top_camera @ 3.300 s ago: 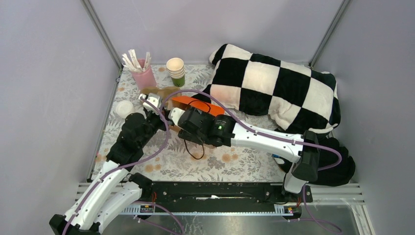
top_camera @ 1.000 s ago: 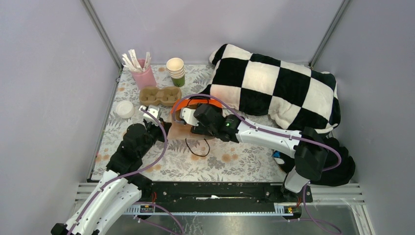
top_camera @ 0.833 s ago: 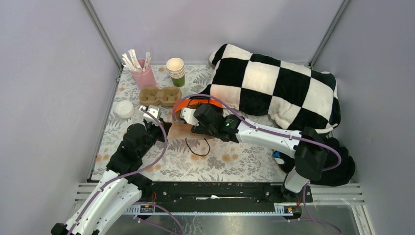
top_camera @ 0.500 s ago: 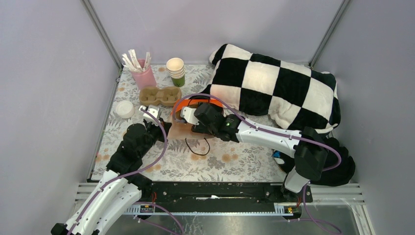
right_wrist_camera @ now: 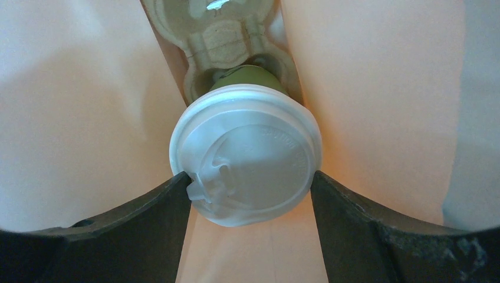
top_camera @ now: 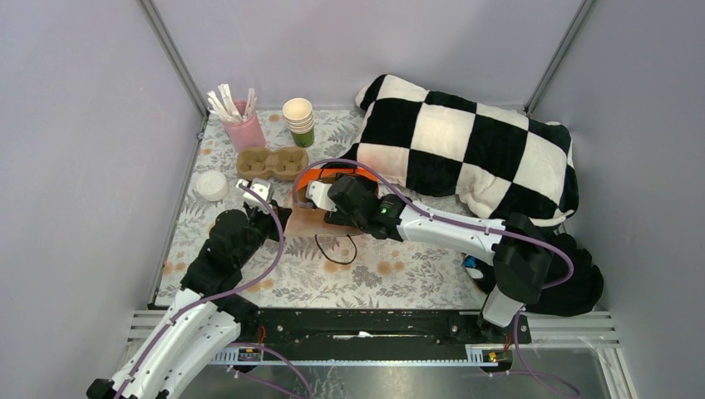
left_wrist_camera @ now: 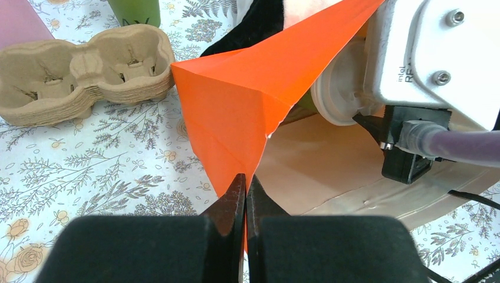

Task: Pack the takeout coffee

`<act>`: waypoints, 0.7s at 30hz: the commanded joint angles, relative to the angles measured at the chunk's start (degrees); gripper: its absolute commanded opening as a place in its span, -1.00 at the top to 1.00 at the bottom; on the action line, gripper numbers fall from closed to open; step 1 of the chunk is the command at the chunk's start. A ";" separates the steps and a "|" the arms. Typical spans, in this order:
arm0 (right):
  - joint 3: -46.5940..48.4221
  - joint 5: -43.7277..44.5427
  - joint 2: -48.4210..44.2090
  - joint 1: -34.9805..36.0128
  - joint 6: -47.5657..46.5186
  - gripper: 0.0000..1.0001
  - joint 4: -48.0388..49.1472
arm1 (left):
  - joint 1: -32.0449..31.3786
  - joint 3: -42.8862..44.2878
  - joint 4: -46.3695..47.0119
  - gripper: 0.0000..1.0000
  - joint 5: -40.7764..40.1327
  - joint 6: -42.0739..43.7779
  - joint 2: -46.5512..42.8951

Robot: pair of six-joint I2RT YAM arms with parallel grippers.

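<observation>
The takeout coffee, a green cup under a white lid, stands in one well of a cardboard carrier inside an orange and brown paper bag. Both fingers of my right gripper press on the lid's rim, so it is shut on the cup. In the top view that gripper reaches into the bag's mouth. My left gripper is shut on the bag's orange edge, holding it up; from above it sits at the bag's left side.
A stack of cardboard carriers lies behind the bag. A pink holder with stirrers, stacked lidless cups and a loose white lid stand at the back left. A checkered pillow fills the back right.
Since three seconds ago the left gripper has drawn nearer with the bag's edge and the right wrist has shifted back, uncovering the carrier stack. Over the last second hardly anything moved.
</observation>
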 commanded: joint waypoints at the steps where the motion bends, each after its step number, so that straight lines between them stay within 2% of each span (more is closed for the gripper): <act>1: -0.08 2.58 -1.00 -0.99 1.36 -0.55 0.55 | 0.11 0.40 0.85 1.00 -0.68 0.12 0.32; 21: -1.20 2.26 3.37 -2.79 1.65 -0.63 8.90 | 0.16 1.51 -0.20 1.00 0.38 0.21 0.68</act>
